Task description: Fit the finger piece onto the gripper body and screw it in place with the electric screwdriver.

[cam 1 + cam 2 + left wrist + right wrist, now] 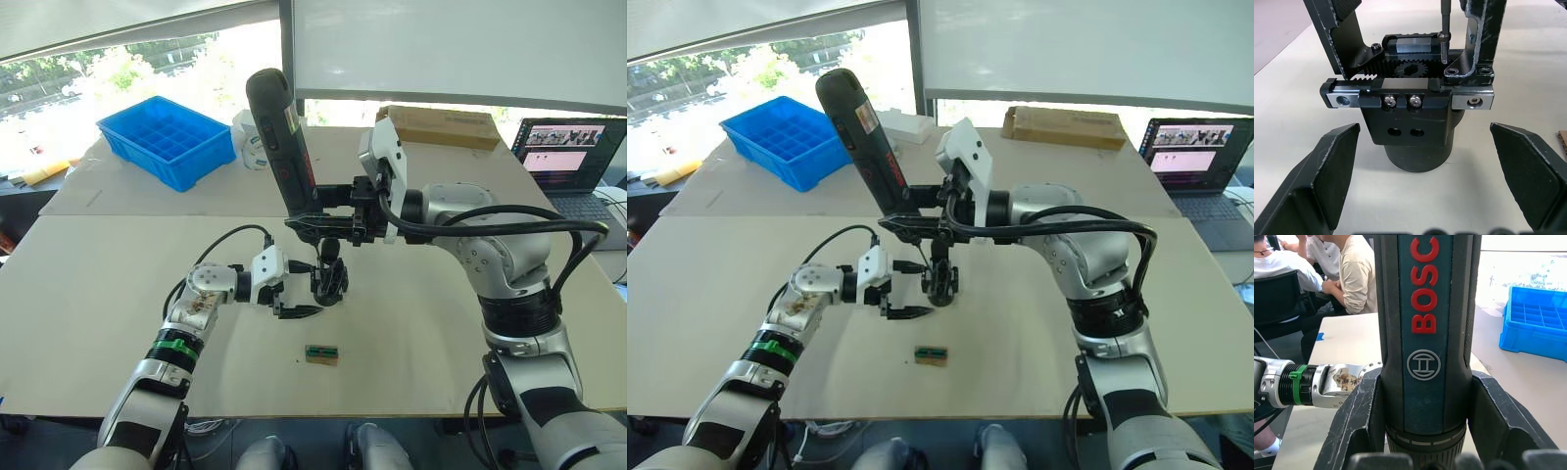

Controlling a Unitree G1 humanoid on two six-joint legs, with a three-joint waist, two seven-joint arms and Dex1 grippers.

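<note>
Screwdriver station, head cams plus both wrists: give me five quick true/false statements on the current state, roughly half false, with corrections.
1. The right gripper is shut on the electric screwdriver. True.
2. The screwdriver's metal bit is down at the top of the gripper body. True.
3. The left gripper is clamped on the gripper body. False: its fingers are open, either side of the body, not touching it.
4. The blue bin sits right next to the gripper body. False: it is at the far left of the table.
5. A small brown-and-green block lies on the table nearer the robot than the gripper body. True.
</note>
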